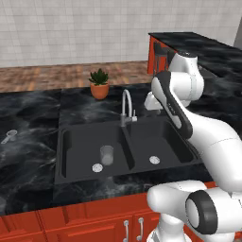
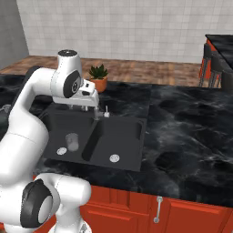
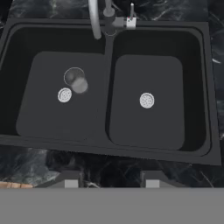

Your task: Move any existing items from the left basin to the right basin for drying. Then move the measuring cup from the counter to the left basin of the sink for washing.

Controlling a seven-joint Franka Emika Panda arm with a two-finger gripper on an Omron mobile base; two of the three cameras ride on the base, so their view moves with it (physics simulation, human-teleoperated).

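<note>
**A:** So where was everything at that point? I could barely read the left side of the counter.

**B:** The glass [image 1: 107,154] stood upright in the left basin [image 1: 75,142] of the sink, just beside the drain [image 1: 97,167]. From the hand camera it was see-through enough that it nearly melted into the dark basin floor, just a pale ring and a grey smudge. The right basin [image 1: 163,142] held nothing but its own drain [image 1: 154,159].

**A:** And the measuring cup?

**B:** Small pale thing on the black counter [image 1: 28,160], far left, well apart from the sink: measuring cup [image 1: 9,136]. It was tiny in the left base view, so I'd say probably lying with its handle toward the camera, but I couldn't really tell. In the right base view it partly showed at the left edge, beside the arm.

**A:** Gripper?

**B:** The gripper [image 3: 108,180] hung high over the sink, looking straight down at both basins. Its two fingertips [image 3: 70,179] stood apart with bare counter edge between them, nothing held. In the left base view the fingers were tucked behind the wrist, so only the right base view and the hand camera helped. The tips were cut off at the bottom too.

**A:** Anything else around?

**B:** Faucet [image 1: 125,105] at the back between the basins, potted plant [image 1: 99,83] behind it on the counter.
</note>
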